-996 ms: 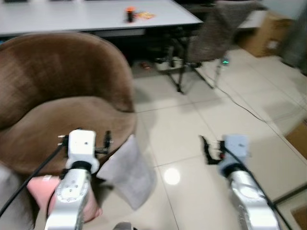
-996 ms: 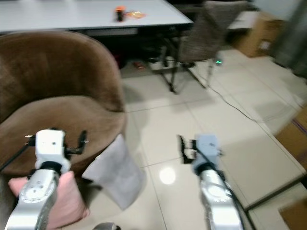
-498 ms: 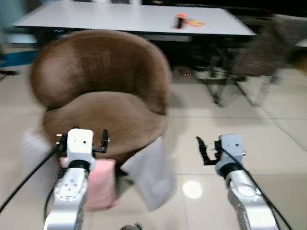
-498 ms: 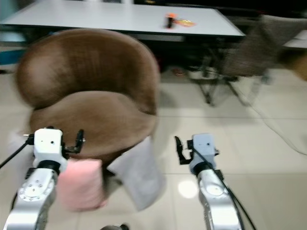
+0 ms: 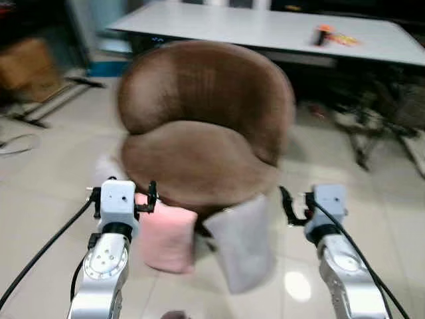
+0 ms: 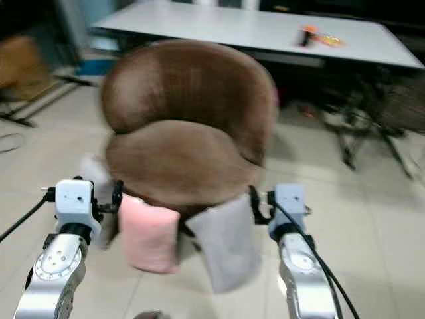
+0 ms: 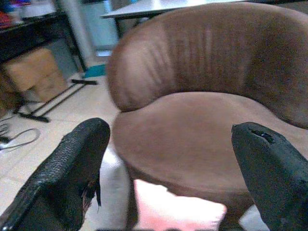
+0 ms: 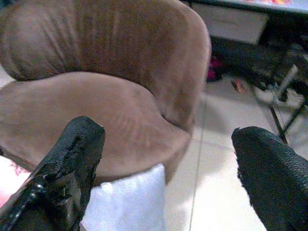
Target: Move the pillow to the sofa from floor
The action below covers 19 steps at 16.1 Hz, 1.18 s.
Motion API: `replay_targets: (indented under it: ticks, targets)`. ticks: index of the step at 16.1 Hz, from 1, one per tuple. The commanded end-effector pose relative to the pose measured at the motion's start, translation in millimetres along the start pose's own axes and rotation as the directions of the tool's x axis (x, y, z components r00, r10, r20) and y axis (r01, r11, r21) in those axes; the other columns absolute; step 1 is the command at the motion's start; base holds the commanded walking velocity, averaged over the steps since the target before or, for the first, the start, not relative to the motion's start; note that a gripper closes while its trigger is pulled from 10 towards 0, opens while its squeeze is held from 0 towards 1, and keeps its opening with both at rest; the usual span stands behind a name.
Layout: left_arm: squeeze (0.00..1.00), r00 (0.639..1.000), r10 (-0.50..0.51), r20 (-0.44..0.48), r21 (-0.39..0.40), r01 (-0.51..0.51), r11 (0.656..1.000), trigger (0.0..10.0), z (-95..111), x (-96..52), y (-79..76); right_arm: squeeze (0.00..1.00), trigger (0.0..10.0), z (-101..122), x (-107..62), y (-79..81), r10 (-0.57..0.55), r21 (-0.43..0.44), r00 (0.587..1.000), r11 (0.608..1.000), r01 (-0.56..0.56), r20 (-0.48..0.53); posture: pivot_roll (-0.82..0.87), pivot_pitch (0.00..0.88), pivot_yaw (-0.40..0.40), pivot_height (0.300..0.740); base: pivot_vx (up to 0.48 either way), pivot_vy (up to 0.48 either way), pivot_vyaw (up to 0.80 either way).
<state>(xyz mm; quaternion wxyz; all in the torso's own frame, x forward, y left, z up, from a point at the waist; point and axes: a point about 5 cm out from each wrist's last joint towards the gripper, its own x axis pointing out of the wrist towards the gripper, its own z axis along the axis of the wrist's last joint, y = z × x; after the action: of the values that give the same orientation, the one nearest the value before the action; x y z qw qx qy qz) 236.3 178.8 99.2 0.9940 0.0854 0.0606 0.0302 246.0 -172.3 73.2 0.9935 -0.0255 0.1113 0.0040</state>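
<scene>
A pink pillow (image 5: 166, 236) and a grey pillow (image 5: 242, 242) stand on the tiled floor, both leaning on the front of the round brown sofa chair (image 5: 199, 133). A pale cushion-like thing (image 5: 106, 169) lies at the chair's left foot, too blurred to make out. My left gripper (image 5: 125, 194) hovers open just left of the pink pillow, holding nothing. Just right of the grey pillow, my right gripper (image 5: 309, 199) is open and empty too. In the left wrist view the wide-apart fingers (image 7: 82, 159) frame the seat and the pink pillow (image 7: 178, 211). The right wrist view shows the grey pillow (image 8: 130, 199).
A long white table (image 5: 265, 26) stands behind the chair with a small orange object (image 5: 323, 33) on it. Metal chair legs (image 5: 372, 126) stand at the right. A cardboard box (image 5: 26, 63) and a floor cable (image 5: 16, 143) are at the left.
The whole picture has shifted, so the camera has turned left: the sofa chair and both pillows now sit in the middle. Both grippers keep the same open pose.
</scene>
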Motion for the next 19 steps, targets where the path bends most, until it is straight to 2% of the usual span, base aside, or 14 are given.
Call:
replay_targets:
  ticks: [1, 6, 7, 8, 19]
  targets:
    - [0.00, 1.000, 0.001, 0.006, 0.014, -0.001, 1.000, 10.0, 2.2, 2.4, 1.6, 1.00, 10.0, 2.1, 1.9, 3.3, 0.001, -0.010, 1.000, 1.000, -0.001, 0.010, 0.02, 0.000, -0.036, 0.740, 0.000, 0.000, 0.00]
    - [0.00, 1.000, -0.022, 0.018, -0.015, 0.022, 1.000, 10.0, 3.4, 2.7, -0.2, 1.00, 10.0, 3.7, 2.3, 1.7, -0.011, -0.014, 1.000, 1.000, 0.011, 0.025, 0.01, 0.000, -0.034, 0.740, 0.177, 0.000, 0.00]
    - [0.00, 1.000, -0.024, 0.019, -0.017, 0.024, 1.000, 10.0, 3.6, 2.8, -0.4, 0.97, 10.0, 3.4, 2.1, 1.2, -0.012, -0.015, 1.000, 1.000, 0.012, 0.026, 0.01, 0.000, -0.034, 0.740, 0.364, 0.000, 0.00]
    - [0.00, 0.999, -0.027, 0.023, -0.022, 0.027, 0.999, 10.0, 4.0, 3.3, -0.9, 0.00, 10.0, 3.5, 2.5, 0.6, -0.012, -0.027, 0.999, 1.000, 0.013, 0.030, 0.01, 0.000, -0.033, 0.740, 0.390, 0.000, 0.00]
    - [0.00, 0.999, -0.021, 0.029, -0.023, 0.022, 0.999, 10.0, 4.7, 4.7, 0.7, 0.00, 10.0, 1.3, 6.8, -2.1, -0.042, -0.045, 0.999, 0.998, 0.043, 0.024, 0.02, 0.000, -0.038, 0.740, 0.391, 0.000, 0.00]
